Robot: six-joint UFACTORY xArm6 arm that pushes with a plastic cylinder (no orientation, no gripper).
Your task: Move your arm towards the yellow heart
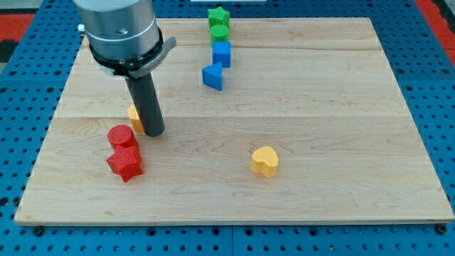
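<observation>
Yellow heart sits near-right on the board, well apart from my tip, which has no pincer, so sweep right, passing beyond the red blocks.

On the table, a column is formed near the view's top: green star, green block, blue cube and blue triangle below it. At the view's left, the red cylinder is set touching the red star beneath it. My tip is found just right of the cylinder, beside an orange block partly hidden behind the rod. The yellow heart is placed well apart, towards the view's lower right.
</observation>
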